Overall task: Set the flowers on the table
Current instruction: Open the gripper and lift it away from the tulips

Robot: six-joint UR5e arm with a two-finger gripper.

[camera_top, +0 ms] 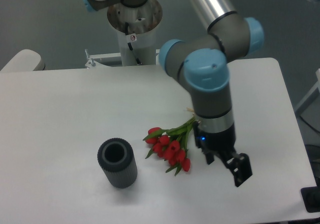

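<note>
Gripper (231, 167) hangs empty over the table (65, 109), its black fingers (242, 170) apart, just right of the flowers (170, 148). Red buds point toward the lower left, stems running up-right beneath the arm. 1 dark ribbed cylinder (117, 162) stands left of the bunch.

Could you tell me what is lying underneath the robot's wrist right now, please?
The flowers lie on the table; buds and leaves show, but the wrist covers the stem ends. The gripper holds nothing.
</note>
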